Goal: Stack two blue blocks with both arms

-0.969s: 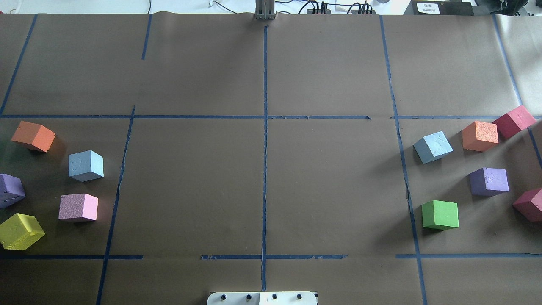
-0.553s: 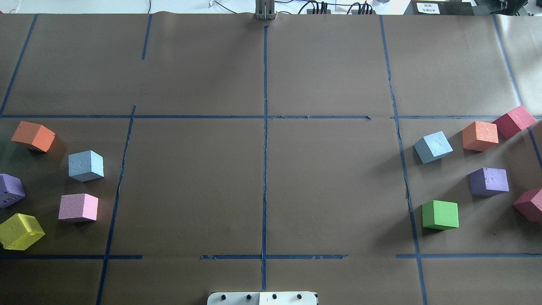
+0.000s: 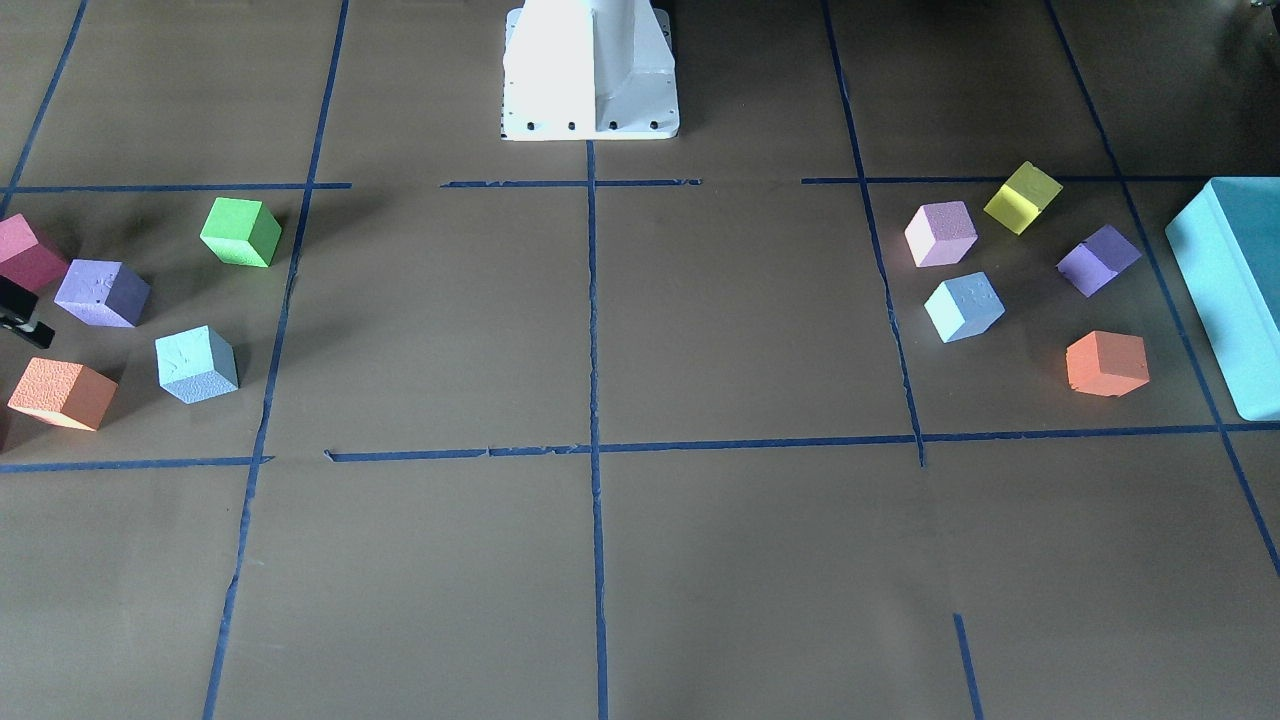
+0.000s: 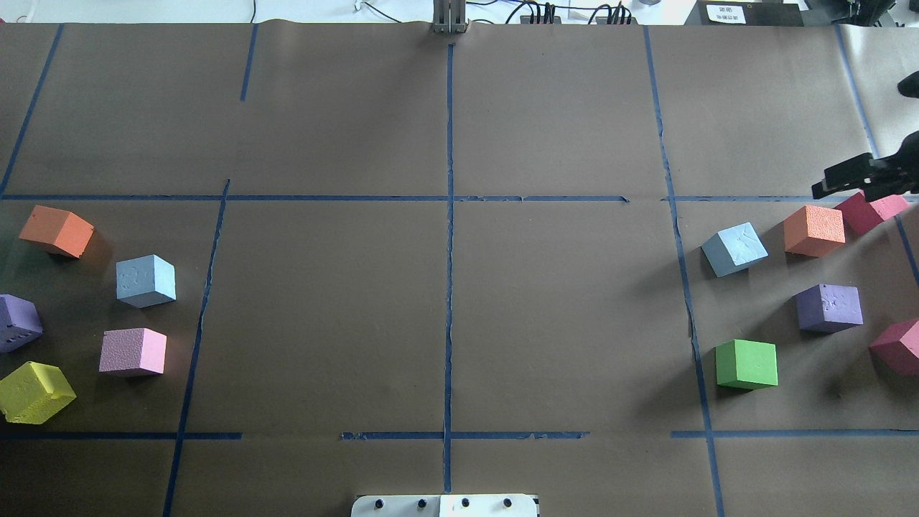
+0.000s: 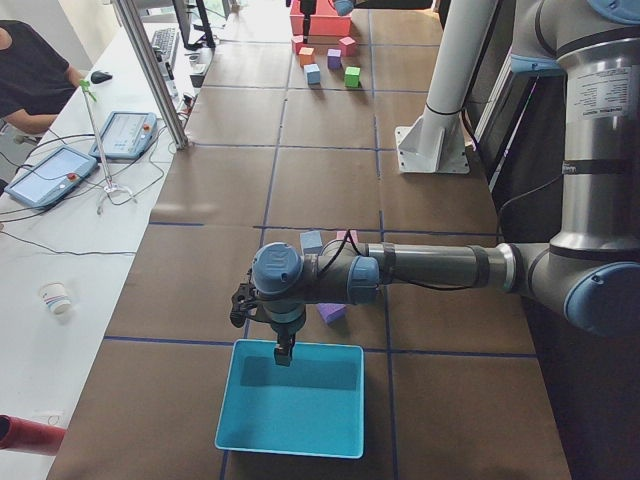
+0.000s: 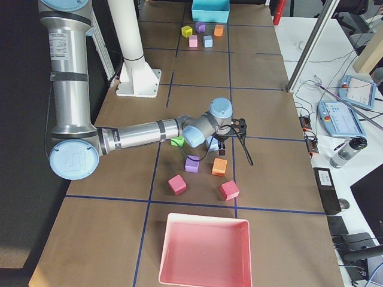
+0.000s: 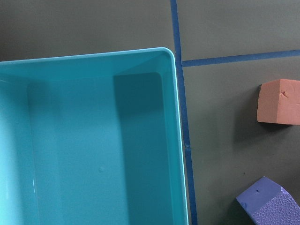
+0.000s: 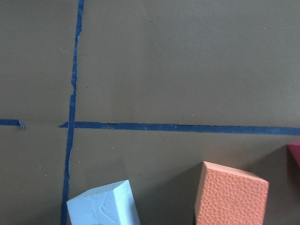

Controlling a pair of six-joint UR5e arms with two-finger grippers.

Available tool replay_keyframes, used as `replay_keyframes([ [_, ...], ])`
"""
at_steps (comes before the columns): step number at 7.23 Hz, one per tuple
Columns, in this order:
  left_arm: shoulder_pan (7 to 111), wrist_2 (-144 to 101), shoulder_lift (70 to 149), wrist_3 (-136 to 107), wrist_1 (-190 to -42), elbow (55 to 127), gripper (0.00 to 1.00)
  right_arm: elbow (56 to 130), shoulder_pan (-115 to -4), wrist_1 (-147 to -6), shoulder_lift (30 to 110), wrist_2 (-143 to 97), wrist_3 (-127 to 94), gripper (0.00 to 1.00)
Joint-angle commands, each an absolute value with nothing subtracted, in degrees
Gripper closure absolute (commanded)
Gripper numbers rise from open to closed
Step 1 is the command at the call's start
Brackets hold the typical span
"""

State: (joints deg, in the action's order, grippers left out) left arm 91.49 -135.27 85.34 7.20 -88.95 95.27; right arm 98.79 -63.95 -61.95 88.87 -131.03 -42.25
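1. A brown table (image 4: 574, 323) is being viewed from above, with the robot's white base (image 4: 445, 505) at its near edge.
2. The left blue block (image 4: 146, 281) is lying far left of the base and the right blue block (image 4: 734, 248) far right of it. Neither is being touched.
3. The right gripper (image 4: 840, 179) is being held farther right of the base than the right blue block, near an orange block (image 4: 813, 230). Its fingers are spread.
4. The left gripper (image 5: 284, 350) is being held over a teal box (image 5: 290, 400), far left of the base. Its finger spacing cannot be told.
5. Reaching is judged to be the step in hand. The fingers are best squared to two opposite faces, as both blocks are lying skewed to the blue tape (image 4: 449, 287), with neighbouring blocks being given room.
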Motion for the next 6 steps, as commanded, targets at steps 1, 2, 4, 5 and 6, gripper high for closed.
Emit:
replay_keyframes([
  [1, 91.5, -135.3, 85.3, 7.2, -88.9, 95.3, 0.00, 99.0, -58.7, -61.1, 88.4, -126.7, -43.8, 0.00],
  [2, 91.6, -135.3, 85.3, 7.2, -88.9, 95.3, 0.00, 98.8, -57.8, -61.3, 87.2, -126.2, -43.7, 0.00],
  [4, 91.6, -135.3, 85.3, 7.1, -88.9, 95.3, 0.00, 98.7, -54.2, -61.6, 86.6, -123.0, -43.3, 0.00],
  [5, 91.6, -135.3, 85.3, 7.1, -88.9, 95.3, 0.00, 98.6, -53.2, -61.8, 86.4, -122.8, -43.2, 0.00],
  [6, 91.7, -135.3, 85.3, 7.1, -88.9, 95.4, 0.00, 98.4, -52.7, -61.9, 86.6, -122.7, -43.0, 0.00],
])
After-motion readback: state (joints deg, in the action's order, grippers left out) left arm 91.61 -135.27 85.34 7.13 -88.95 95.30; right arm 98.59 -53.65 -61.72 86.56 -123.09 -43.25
